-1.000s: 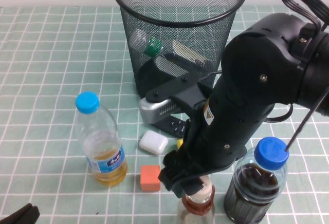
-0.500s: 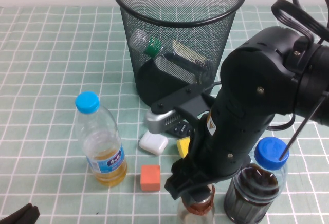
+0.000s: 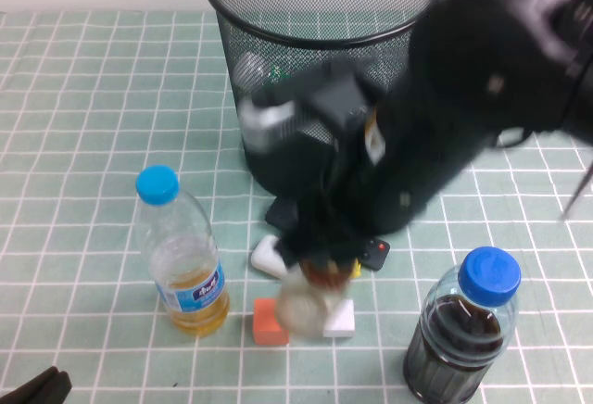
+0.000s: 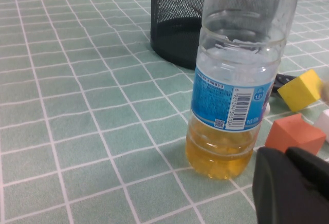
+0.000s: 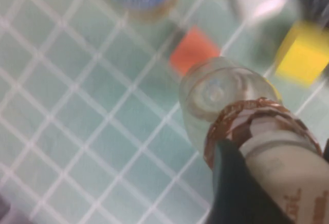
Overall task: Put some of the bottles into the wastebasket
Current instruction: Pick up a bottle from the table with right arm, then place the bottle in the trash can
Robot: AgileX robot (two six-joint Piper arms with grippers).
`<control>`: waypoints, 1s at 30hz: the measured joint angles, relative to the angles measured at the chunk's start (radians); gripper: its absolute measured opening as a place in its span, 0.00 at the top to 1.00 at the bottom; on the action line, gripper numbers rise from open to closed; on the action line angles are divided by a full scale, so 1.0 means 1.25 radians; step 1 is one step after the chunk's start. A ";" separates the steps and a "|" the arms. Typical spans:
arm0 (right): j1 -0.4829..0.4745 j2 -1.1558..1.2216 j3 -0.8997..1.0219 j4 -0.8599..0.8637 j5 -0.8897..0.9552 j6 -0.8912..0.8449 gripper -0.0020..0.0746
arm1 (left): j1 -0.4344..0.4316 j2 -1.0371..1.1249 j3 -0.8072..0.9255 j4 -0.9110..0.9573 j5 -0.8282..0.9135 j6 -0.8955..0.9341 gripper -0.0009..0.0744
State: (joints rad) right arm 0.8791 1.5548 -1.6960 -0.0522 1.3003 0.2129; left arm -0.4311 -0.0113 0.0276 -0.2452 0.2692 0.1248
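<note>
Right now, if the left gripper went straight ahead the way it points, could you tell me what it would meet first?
Probably the bottle of yellow liquid, standing just ahead of the left gripper low at the near table edge. The right gripper holds the small bottle up near the wastebasket.

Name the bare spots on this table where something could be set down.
Bare: the cloth left of the wastebasket and the yellow bottle. Crowded: between that bottle and the dark bottle, where blocks lie and the right claw lifts the small bottle. The left claw sits at the near-left edge.
</note>
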 joint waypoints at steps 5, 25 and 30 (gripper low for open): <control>0.000 -0.001 -0.141 -0.060 0.000 0.000 0.98 | 0.000 0.000 0.000 0.000 0.000 0.000 0.99; -0.160 0.102 -0.411 -0.233 -0.223 0.038 0.98 | 0.000 0.000 0.000 0.000 -0.034 0.000 0.99; -0.275 0.187 -0.411 -0.037 -0.295 -0.017 0.98 | 0.000 0.000 0.000 0.000 -0.029 0.000 0.99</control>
State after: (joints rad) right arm 0.5354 1.7884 -2.2096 -0.0985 0.9321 0.1921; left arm -0.4311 -0.0113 0.0276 -0.2452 0.2331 0.1248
